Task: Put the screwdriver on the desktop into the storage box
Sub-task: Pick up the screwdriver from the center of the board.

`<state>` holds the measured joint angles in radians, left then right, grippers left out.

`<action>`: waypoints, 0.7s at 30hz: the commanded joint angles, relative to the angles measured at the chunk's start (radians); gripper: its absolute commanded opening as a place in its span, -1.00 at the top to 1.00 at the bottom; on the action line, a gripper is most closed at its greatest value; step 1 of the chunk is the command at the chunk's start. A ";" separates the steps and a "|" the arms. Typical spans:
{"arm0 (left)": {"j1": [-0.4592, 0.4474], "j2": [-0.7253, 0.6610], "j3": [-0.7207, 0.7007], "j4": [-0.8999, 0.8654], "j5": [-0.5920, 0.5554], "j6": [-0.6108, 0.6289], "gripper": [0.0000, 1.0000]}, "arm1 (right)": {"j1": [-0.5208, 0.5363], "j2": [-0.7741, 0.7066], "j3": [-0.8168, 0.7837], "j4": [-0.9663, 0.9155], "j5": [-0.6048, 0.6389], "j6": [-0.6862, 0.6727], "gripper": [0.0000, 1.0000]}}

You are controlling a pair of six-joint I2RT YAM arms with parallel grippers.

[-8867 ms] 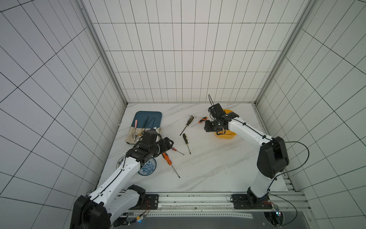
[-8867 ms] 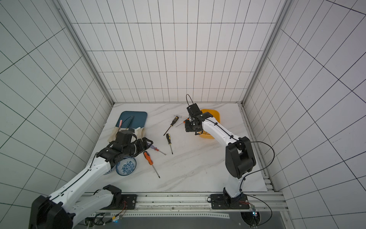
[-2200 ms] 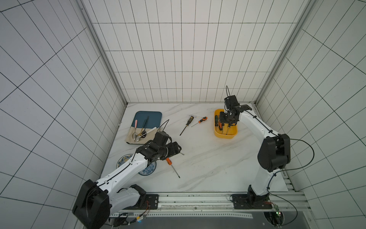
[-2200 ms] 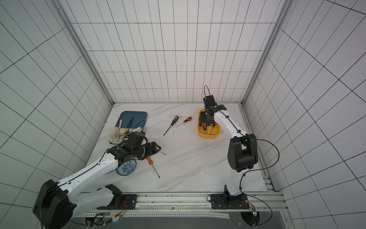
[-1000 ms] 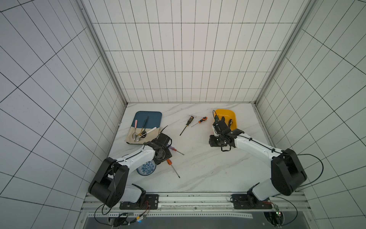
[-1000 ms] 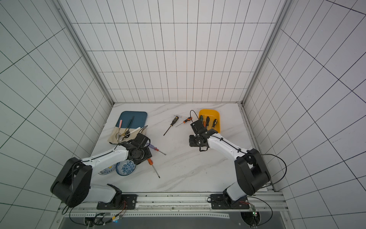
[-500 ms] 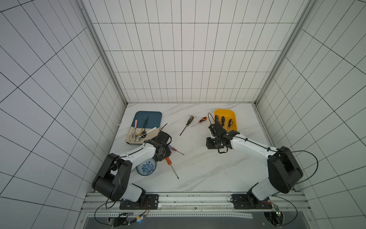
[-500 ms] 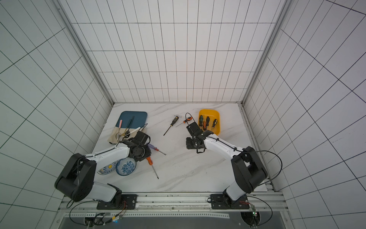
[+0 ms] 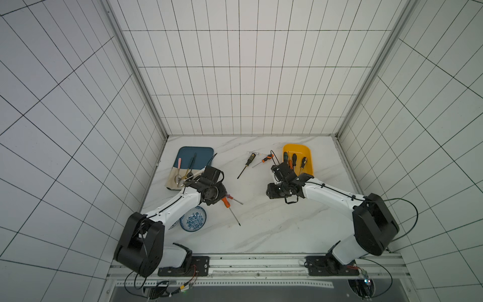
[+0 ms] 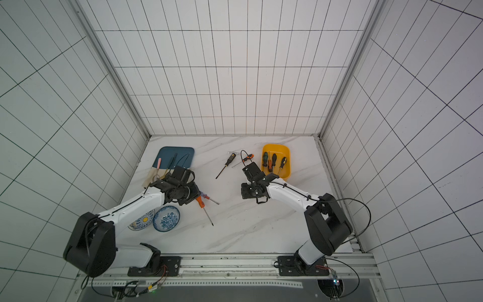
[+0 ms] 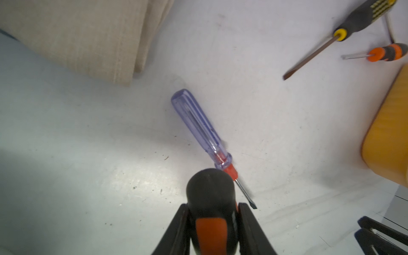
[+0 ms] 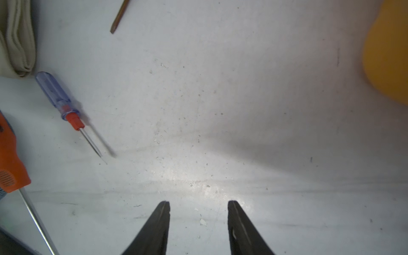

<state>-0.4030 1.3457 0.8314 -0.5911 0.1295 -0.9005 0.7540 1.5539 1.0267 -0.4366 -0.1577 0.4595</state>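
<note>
Since a moment ago the right arm has swung away from the yellow storage box (image 9: 297, 149) to the middle of the tabletop (image 9: 261, 235); the right claw (image 12: 198, 202) hangs parted and empty over bare marble; the left claw (image 11: 213, 205) has clamped onto the orange-handled screwdriver (image 11: 209, 189), just beside a blue-handled screwdriver (image 11: 198, 125) and well apart from the box; four screwdrivers (image 9: 294, 159) lie inside it.
</note>
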 commanded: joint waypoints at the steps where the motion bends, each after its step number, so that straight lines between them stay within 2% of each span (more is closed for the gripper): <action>1: -0.027 -0.041 0.047 0.050 0.026 0.012 1.00 | 0.010 -0.039 0.036 0.058 -0.138 -0.025 0.03; 9: -0.121 -0.078 0.080 0.178 0.037 0.035 1.00 | 0.010 -0.011 0.081 0.185 -0.395 0.013 0.03; 15: -0.155 -0.094 0.075 0.237 0.047 0.046 1.00 | 0.014 0.014 0.085 0.299 -0.560 0.070 0.02; 21: -0.169 -0.125 0.058 0.298 0.068 0.044 1.00 | 0.028 0.044 0.102 0.332 -0.622 0.080 0.03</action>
<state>-0.5636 1.2530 0.8864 -0.3695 0.1806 -0.8711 0.7670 1.5810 1.0698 -0.1524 -0.7048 0.5236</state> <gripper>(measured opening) 0.344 0.487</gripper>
